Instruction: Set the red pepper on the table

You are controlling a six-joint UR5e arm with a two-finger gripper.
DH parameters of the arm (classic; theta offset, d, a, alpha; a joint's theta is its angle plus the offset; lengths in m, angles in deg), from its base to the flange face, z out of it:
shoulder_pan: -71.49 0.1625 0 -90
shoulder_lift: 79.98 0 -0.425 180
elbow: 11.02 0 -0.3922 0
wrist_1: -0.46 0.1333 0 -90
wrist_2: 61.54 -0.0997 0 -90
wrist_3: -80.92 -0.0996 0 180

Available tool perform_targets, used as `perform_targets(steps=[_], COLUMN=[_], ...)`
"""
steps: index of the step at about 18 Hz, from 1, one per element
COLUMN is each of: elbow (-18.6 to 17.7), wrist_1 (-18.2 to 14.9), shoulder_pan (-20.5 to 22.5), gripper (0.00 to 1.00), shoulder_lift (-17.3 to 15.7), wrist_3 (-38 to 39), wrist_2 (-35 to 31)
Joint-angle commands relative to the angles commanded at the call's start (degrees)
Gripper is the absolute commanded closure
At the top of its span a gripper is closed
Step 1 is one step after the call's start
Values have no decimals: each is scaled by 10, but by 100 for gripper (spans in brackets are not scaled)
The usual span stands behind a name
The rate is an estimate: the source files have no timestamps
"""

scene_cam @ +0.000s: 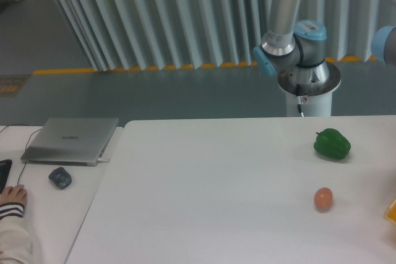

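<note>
The red pepper is out of view. The white table [210,183] fills the lower part of the camera view. My gripper is beyond the right edge of the frame; only the arm's base [308,78] and its upper links [281,17] show behind the table.
A green bell pepper [332,144] lies at the table's right, with a small orange-pink ball [323,198] in front of it. A yellow object [391,211] pokes in at the right edge. On the side desk sit a silver laptop [71,140], a mouse [60,178] and a person's hand [12,197].
</note>
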Motion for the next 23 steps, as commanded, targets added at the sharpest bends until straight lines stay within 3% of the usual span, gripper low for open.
perform_targets(steps=[6,14,23], elbow=[5,11,13], wrist_1=[2,7,39], shoulder_pan=[25,26,36], gripper=[0,0,0], shoulder_lift=[21,40,59], wrist_3=[-3,-7,-3], wrist_2=[1,-2,-1])
